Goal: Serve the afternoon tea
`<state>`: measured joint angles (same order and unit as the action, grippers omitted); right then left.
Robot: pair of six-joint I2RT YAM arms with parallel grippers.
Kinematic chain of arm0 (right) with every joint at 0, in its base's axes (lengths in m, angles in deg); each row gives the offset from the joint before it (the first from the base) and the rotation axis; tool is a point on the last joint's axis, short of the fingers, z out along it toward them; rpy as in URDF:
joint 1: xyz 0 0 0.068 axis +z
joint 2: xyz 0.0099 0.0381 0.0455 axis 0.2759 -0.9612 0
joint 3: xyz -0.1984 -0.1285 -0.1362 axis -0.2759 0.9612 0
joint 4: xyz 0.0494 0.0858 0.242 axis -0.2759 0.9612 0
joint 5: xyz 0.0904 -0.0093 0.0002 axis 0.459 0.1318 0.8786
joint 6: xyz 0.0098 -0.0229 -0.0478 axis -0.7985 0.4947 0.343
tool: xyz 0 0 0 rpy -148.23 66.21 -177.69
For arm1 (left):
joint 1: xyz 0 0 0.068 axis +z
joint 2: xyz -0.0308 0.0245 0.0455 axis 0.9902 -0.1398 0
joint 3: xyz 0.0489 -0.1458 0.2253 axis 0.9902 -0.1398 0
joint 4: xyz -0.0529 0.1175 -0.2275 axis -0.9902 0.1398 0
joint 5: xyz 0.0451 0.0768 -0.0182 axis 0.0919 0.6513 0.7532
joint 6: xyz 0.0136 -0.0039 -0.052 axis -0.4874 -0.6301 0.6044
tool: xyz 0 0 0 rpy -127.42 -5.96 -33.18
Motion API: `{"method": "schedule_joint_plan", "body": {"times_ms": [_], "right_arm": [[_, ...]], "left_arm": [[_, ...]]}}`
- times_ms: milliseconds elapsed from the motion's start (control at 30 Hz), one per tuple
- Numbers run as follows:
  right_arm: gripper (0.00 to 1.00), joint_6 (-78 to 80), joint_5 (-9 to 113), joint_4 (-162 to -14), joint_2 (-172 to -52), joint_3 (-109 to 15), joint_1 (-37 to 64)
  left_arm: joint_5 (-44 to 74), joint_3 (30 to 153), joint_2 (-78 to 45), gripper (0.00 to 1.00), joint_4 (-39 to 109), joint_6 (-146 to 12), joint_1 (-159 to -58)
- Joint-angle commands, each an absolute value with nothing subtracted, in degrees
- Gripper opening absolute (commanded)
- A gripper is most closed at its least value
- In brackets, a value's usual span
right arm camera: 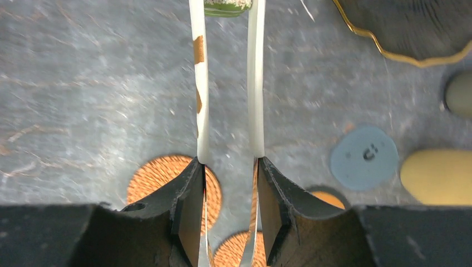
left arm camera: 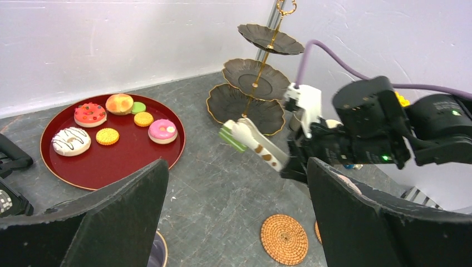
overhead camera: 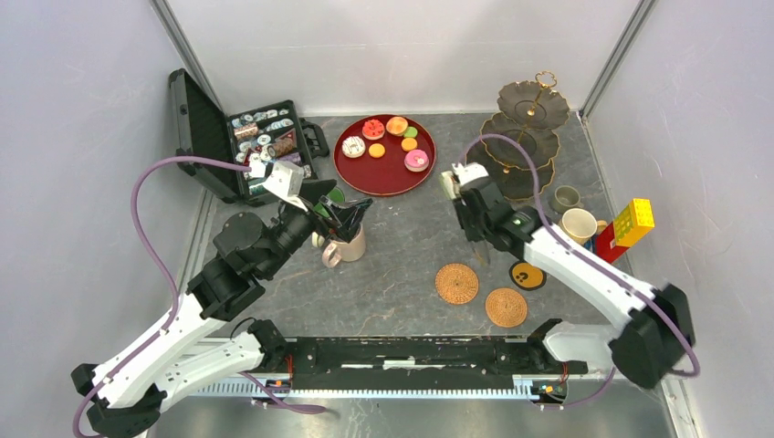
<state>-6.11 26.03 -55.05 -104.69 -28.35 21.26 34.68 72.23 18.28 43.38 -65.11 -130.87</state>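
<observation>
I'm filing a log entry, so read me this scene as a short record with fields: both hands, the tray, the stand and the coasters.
left hand: open, over the beige mug
right hand: shut on white tongs that pinch a green cake
red tray: several cakes on it
stand: all three tiers bare
woven coasters: two, nothing on them
</observation>
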Motion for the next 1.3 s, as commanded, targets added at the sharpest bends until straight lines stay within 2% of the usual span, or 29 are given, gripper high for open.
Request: {"method": "schedule_joint_plan", "body": {"times_ms": [0, 200, 467, 767, 1267], "right_arm": [[0.25, -7.4, 23.7, -55.0, -95.2, -21.3, 18.3], [0.26, -8.6, 26.1, -55.2, -89.4, -15.9, 11.0], [0.26, -5.9, 36.0, -59.3, -86.0, -9.9, -5.1], [0.26, -4.4, 39.8, -64.7, -86.8, -10.3, -18.5], [0.27, -1.3, 41.9, -73.7, -100.1, -15.7, -23.9]], "left_arm": [[34.2, 73.6, 19.0, 1.0, 41.7, -67.6, -131.1], [34.1, 73.4, 19.4, 1.0, 41.4, -67.4, -131.1], [34.4, 73.2, 19.2, 1.0, 41.1, -67.4, -131.6], [34.5, 73.3, 18.9, 1.0, 41.3, -67.5, -132.4], [35.1, 73.6, 17.5, 1.0, 41.8, -67.9, -132.9]]}}
